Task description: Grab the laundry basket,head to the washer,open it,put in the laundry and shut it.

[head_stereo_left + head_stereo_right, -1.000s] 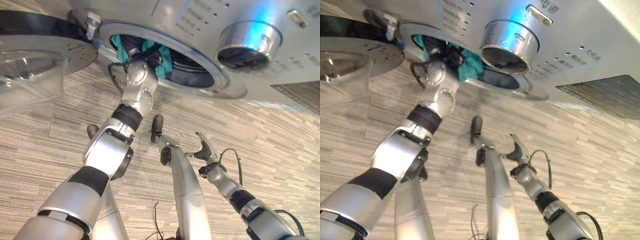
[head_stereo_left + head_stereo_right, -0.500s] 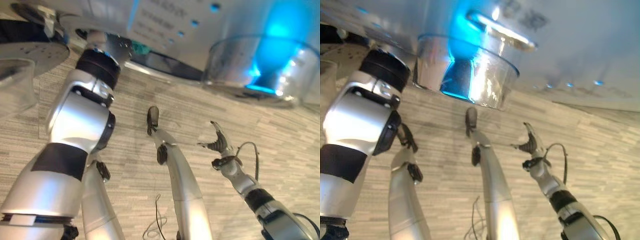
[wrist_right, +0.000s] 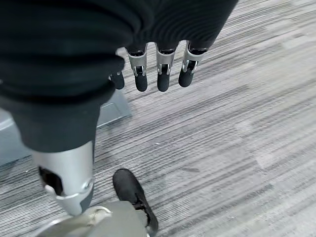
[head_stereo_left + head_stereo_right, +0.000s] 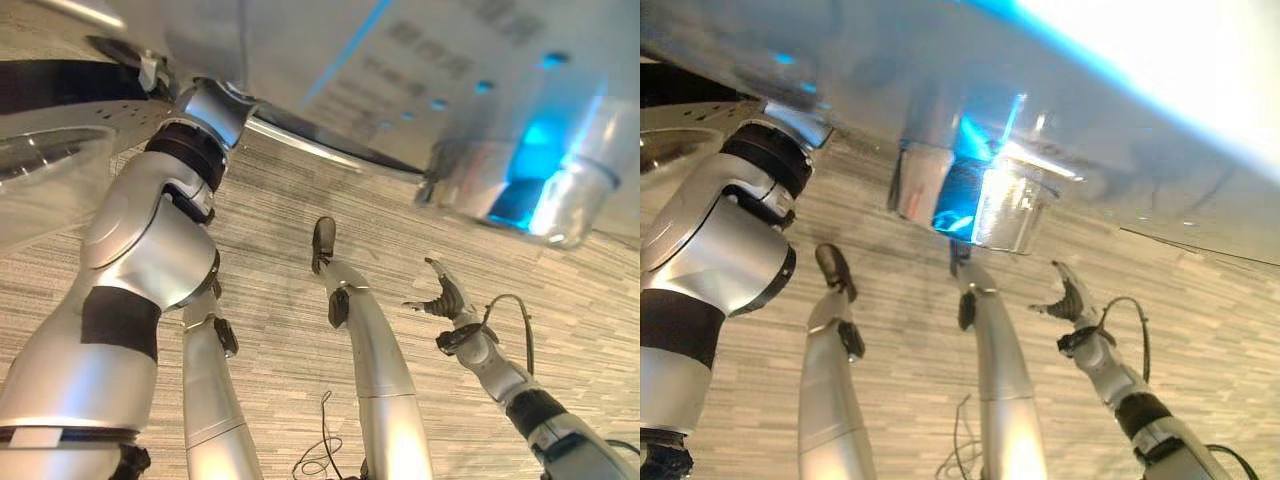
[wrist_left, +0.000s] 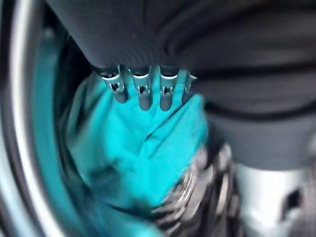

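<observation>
Head views: left arm goes up into the washer [image 4: 330, 60] opening, its robot hand hidden past the rim; the open washer door [image 4: 50, 150] hangs at far left. Left wrist view shows what the head views hide: left robot hand [image 5: 143, 91] inside the drum, fingers pointing at the teal laundry [image 5: 138, 153], which lies bunched in the drum; fingers look fairly straight, but blur means I cannot tell if any cloth is pinched. Right robot hand [image 4: 440, 298] hangs low over the carpet floor [image 4: 560, 300], fingers loosely spread, holding nothing; right wrist view confirms it, relaxed fingers [image 3: 160, 74] over bare carpet. Versus 1.0 s ago: whole picture shifted, camera closer under the washer's front panel, so the drum opening and teal cloth seen then in the head views are now covered; the glowing blue knob [image 4: 975, 205] looms larger. Right arm pose about the same.
</observation>
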Robot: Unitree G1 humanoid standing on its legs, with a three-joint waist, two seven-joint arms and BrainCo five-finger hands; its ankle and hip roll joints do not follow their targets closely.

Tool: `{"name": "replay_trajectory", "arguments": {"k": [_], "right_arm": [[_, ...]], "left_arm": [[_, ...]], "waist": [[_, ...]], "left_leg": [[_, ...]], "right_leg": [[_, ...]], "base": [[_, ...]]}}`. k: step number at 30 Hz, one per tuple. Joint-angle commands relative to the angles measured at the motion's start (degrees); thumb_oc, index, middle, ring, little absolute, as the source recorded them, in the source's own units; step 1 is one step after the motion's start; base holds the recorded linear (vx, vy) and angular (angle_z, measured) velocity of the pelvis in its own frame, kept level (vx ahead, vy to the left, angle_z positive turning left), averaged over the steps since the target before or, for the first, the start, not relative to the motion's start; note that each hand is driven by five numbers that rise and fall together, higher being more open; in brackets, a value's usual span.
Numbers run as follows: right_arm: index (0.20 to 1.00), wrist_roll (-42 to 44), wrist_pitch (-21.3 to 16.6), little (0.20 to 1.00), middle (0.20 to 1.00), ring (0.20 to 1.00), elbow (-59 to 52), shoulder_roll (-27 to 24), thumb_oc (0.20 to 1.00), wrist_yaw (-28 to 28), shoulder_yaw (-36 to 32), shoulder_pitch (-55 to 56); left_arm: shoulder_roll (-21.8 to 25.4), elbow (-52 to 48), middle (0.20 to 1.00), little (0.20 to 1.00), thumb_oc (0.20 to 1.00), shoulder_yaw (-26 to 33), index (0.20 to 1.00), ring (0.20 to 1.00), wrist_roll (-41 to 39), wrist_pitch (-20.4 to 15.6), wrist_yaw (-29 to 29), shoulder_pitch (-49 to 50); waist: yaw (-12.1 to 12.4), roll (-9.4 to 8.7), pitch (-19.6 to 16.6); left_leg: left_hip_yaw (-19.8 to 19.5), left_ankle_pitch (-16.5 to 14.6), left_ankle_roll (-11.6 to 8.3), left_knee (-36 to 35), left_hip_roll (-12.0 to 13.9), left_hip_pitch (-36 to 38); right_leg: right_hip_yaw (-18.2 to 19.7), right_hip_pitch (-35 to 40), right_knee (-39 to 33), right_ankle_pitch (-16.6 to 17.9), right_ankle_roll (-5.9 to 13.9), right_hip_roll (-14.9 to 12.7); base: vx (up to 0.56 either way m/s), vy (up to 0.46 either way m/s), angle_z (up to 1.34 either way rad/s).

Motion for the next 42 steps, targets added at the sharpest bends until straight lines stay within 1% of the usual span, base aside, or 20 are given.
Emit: {"name": "replay_trajectory", "arguments": {"k": [1, 2, 5, 9, 12, 15, 16, 20, 21, 22, 27, 28, 31, 32, 33, 36, 37, 39, 40, 42], "right_arm": [[1.000, 0.03, -1.84, 1.000, 1.000, 1.000, 0.35, -2.41, 1.000, -0.58, 1.57, 3.43], [1.000, 0.01, -1.88, 1.000, 1.000, 1.000, 0.38, -2.33, 1.000, -0.59, 1.53, 3.46], [1.000, -0.13, -2.67, 1.000, 1.000, 1.000, 1.71, -2.92, 1.000, -0.69, 1.15, 4.84], [1.000, -0.69, -2.82, 1.000, 1.000, 1.000, 2.93, -3.01, 1.000, -0.44, 0.94, 5.87], [1.000, -0.69, -2.75, 1.000, 1.000, 1.000, 3.23, -2.80, 1.000, -0.28, 0.77, 6.30], [1.000, -0.93, -2.28, 1.000, 1.000, 1.000, 3.31, -2.00, 1.000, -0.35, -0.14, 6.74], [1.000, -1.13, -1.65, 1.000, 1.000, 1.000, 3.20, -0.89, 1.000, -0.10, -0.34, 7.05], [1.000, -1.20, -0.17, 1.000, 1.000, 1.000, 5.57, 1.91, 1.000, 0.23, -0.29, 6.83], [1.000, -0.39, 1.04, 1.000, 1.000, 1.000, 7.55, 3.92, 1.000, 0.78, -0.71, 7.16], [1.000, -0.36, 1.01, 1.000, 1.000, 1.000, 7.59, 3.82, 1.000, 0.76, -0.46, 7.30], [1.000, 1.03, 3.51, 1.000, 1.000, 1.000, 13.39, 7.48, 1.000, 3.48, -0.97, 9.29], [1.000, 1.03, 3.51, 1.000, 1.000, 1.000, 13.39, 7.49, 1.000, 3.48, -0.96, 9.29], [1.000, 2.48, 3.94, 1.000, 1.000, 1.000, 19.25, 9.26, 1.000, 5.43, -3.94, 12.17], [1.000, 2.49, 3.88, 1.000, 1.000, 1.000, 19.32, 9.26, 1.000, 5.41, -3.90, 12.19], [1.000, 2.91, 4.15, 1.000, 1.000, 1.000, 22.85, 10.13, 1.000, 6.08, -5.49, 13.54], [1.000, 5.95, 4.31, 1.000, 1.000, 1.000, 29.59, 11.90, 1.000, 6.97, -9.50, 15.25], [1.000, 5.95, 4.31, 1.000, 1.000, 1.000, 29.59, 11.90, 1.000, 6.97, -9.50, 15.25], [1.000, 12.11, 3.85, 1.000, 1.000, 1.000, 33.31, 13.68, 1.000, 8.26, -15.32, 17.15], [1.000, 12.11, 3.85, 1.000, 1.000, 1.000, 33.31, 13.67, 1.000, 8.27, -15.34, 17.13], [1.000, 18.55, 3.09, 1.000, 1.000, 1.000, 33.78, 15.27, 1.000, 9.07, -21.20, 19.96]], "left_arm": [[1.02, -4.18, 1.000, 1.000, 1.000, -2.86, 1.000, 1.000, 21.40, -2.49, 4.14, -9.79], [1.03, -4.31, 1.000, 1.000, 1.000, -2.88, 1.000, 1.000, 21.53, -2.40, 4.17, -9.73], [0.08, -11.96, 1.000, 1.000, 1.000, -7.66, 1.000, 1.000, 30.87, -2.42, 6.79, -8.83], [0.26, -18.53, 1.000, 1.000, 1.000, -8.26, 1.000, 1.000, 35.89, -1.71, 7.35, -6.51], [1.33, -22.27, 1.000, 1.000, 1.000, -6.84, 1.000, 1.000, 36.19, -1.94, 7.95, -4.18], [3.89, -28.00, 1.000, 1.000, 1.000, -1.57, 1.000, 1.000, 32.96, -2.52, 8.25, 2.05], [6.28, -32.76, 1.000, 1.000, 1.000, 2.74, 1.000, 1.000, 30.37, -3.08, 7.48, 8.76], [8.46, -37.37, 1.000, 1.000, 1.000, 11.63, 1.000, 1.000, 25.44, -4.26, 6.73, 26.17], [6.94, -37.53, 1.000, 1.000, 1.000, 17.61, 1.000, 1.000, 18.95, -5.22, 5.03, 37.99], [7.01, -37.73, 1.000, 1.000, 1.000, 17.85, 1.000, 1.000, 18.91, -5.20, 4.92, 38.42], [5.28, -38.87, 1.000, 1.000, 1.000, 25.95, 1.000, 1.000, 7.53, -7.43, -0.18, 64.72], [5.29, -38.89, 1.000, 1.000, 1.000, 25.96, 1.000, 1.000, 7.54, -7.42, -0.19, 64.74], [1.83, -33.15, 1.000, 1.000, 1.000, 30.77, 1.000, 1.000, 5.22, -7.18, -2.38, 78.47], [1.78, -33.10, 1.000, 1.000, 1.000, 30.77, 1.000, 1.000, 5.26, -7.23, -2.35, 78.52], [-0.36, -28.17, 1.000, 1.000, 1.000, 32.49, 1.000, 1.000, 6.31, -6.35, -2.37, 82.14], [-4.16, -19.76, 1.000, 1.000, 1.000, 35.50, 1.000, 1.000, 6.57, -5.53, -2.34, 85.86], [-4.16, -19.76, 1.000, 1.000, 1.000, 35.50, 1.000, 1.000, 6.57, -5.53, -2.34, 85.85], [-7.52, -10.26, 1.000, 1.000, 1.000, 38.48, 1.000, 1.000, 7.70, -4.07, -1.93, 87.82], [-7.53, -10.22, 1.000, 1.000, 1.000, 38.48, 1.000, 1.000, 7.71, -4.09, -1.92, 87.78], [-9.88, -1.31, 1.000, 1.000, 1.000, 44.73, 1.000, 1.000, 5.44, -2.50, -2.24, 91.14]], "waist": [[-2.74, 2.23, -2.80], [-2.70, 2.15, -2.78], [-1.96, 2.58, -2.60], [-1.19, 3.00, -2.11], [-0.77, 3.19, -1.93], [0.31, 3.40, -1.68], [0.93, 3.48, -1.41], [2.55, 3.34, -0.64], [3.43, 3.21, -0.52], [3.30, 3.26, -0.51], [5.71, 3.70, -1.17], [5.71, 3.68, -1.11], [7.55, 4.12, -2.51], [7.54, 4.12, -2.27], [8.11, 4.32, -3.03], [8.54, 4.87, -4.59], [8.54, 4.87, -4.57], [8.19, 5.02, -7.06], [8.19, 5.05, -7.14], [7.39, 5.06, -10.54]], "left_leg": [[-1.42, -5.18, 4.40, 4.58, -0.31, -0.72], [-1.42, -5.19, 4.40, 4.60, -0.30, -0.69], [-1.72, -5.62, 4.63, 4.48, -0.46, -0.11], [-1.74, -5.58, 4.74, 3.29, -0.50, 1.56], [-1.51, -5.39, 4.75, 2.29, -0.70, 2.83], [-1.30, -4.83, 4.65, 0.77, -1.00, 4.80], [-1.15, -4.36, 4.58, -0.55, -1.19, 6.65], [-0.74, -3.13, 4.26, -3.90, -1.49, 11.71], [-0.35, -2.39, 4.08, -6.11, -1.82, 15.18], [-0.30, -2.33, 4.07, -6.40, -1.80, 15.66], [0.57, -0.35, 3.81, -13.21, -3.03, 28.05], [0.58, -0.34, 3.81, -13.26, -3.03, 28.16], [1.28, 0.68, 3.24, -17.60, -3.51, 39.99], [1.30, 0.73, 3.23, -17.79, -3.51, 40.42], [1.85, 2.89, 3.36, -19.63, -3.52, 44.53], [1.53, 3.39, 3.18, -22.35, -3.66, 51.63], [1.53, 3.39, 3.18, -22.36, -3.66, 51.66], [1.93, 3.48, 2.99, -25.01, -3.38, 57.37], [1.92, 3.69, 2.99, -25.15, -3.37, 57.28], [2.93, 3.74, 2.72, -29.01, -3.04, 63.63]], "right_leg": [[3.53, 7.83, 2.79, -7.23, 2.34, 3.15], [3.53, 7.86, 2.79, -7.24, 2.34, 3.16], [3.55, 8.51, 2.68, -7.46, 2.66, 3.11], [3.72, 9.97, 1.91, -7.56, 2.89, 2.97], [3.85, 10.96, 1.26, -7.50, 2.95, 2.90], [3.51, 12.85, -0.10, -7.34, 3.06, 2.78], [3.31, 14.51, -1.13, -7.09, 3.27, 2.88], [2.60, 18.91, -4.01, -6.35, 3.40, 2.81], [2.25, 21.84, -6.15, -5.79, 3.36, 2.78], [2.25, 22.28, -6.41, -5.72, 3.36, 2.81], [1.82, 33.06, -12.60, -3.93, 3.55, 3.20], [1.83, 33.14, -12.64, -3.92, 3.55, 3.20], [1.12, 44.87, -17.89, -2.84, 3.93, 2.87], [1.11, 45.29, -18.09, -2.79, 3.94, 2.89], [0.49, 49.83, -20.59, -1.09, 3.64, 2.79], [0.49, 57.42, -24.37, -0.34, 4.03, 2.84], [0.49, 57.45, -24.38, -0.34, 4.03, 2.84], [1.37, 63.09, -28.22, 0.56, 4.65, 3.02], [1.36, 63.01, -28.39, 0.76, 4.63, 3.05], [3.05, 67.80, -31.84, 1.61, 5.19, 3.04]], "base": [[0.00, 0.006, 0.09], [0.01, 0.009, 0.14], [0.00, 0.012, 0.07], [-0.01, 0.027, 0.00], [0.00, 0.011, 0.00], [0.00, 0.000, 0.00], [0.00, 0.000, 0.00], [0.00, 0.000, 0.00], [0.00, 0.000, 0.00], [0.00, 0.000, 0.00], [0.00, 0.046, 0.03], [0.03, 0.040, -0.03], [0.10, 0.041, -0.07], [0.01, 0.019, -0.03], [0.03, 0.040, 0.07], [0.08, 0.046, 0.11], [0.06, 0.030, -0.05], [0.11, 0.045, -0.10], [0.11, 0.055, -0.11], [0.18, 0.050, -0.29]]}}
